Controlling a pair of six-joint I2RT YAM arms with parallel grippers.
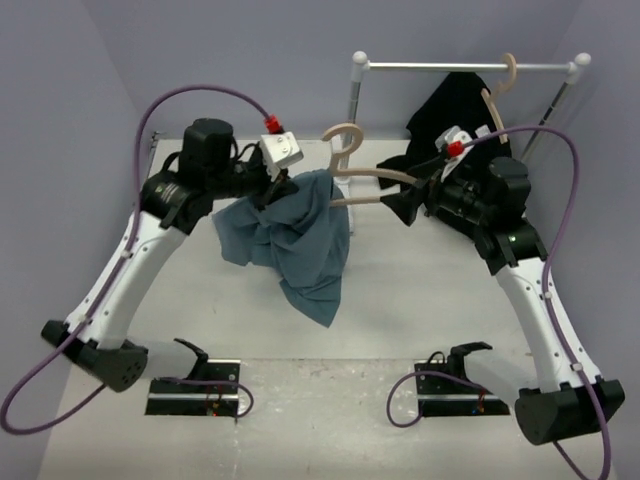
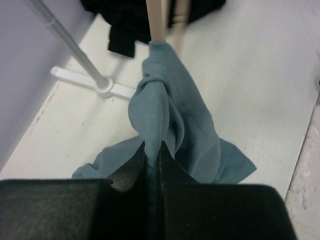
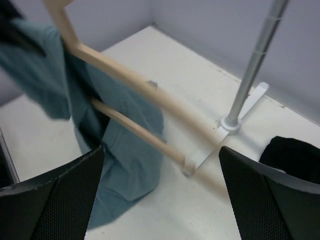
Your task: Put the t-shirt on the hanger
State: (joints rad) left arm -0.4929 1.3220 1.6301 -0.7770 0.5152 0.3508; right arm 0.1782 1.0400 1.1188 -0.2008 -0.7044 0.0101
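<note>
Above the table, my left pincer pinches the soft, light, floppy t-shirt by a bunched fold; my right pincer gapes wide beside the stiff hanger.

No legible text or markings

Lab bench: white table; clothes rail

Soft, even, bluish light fills the room without glare, the t-shirt throwing only a faint shadow on the counter; the overhead view is crisp, the right wrist view smears the hanger, and the left pincer looms dark and unfocused.
</note>
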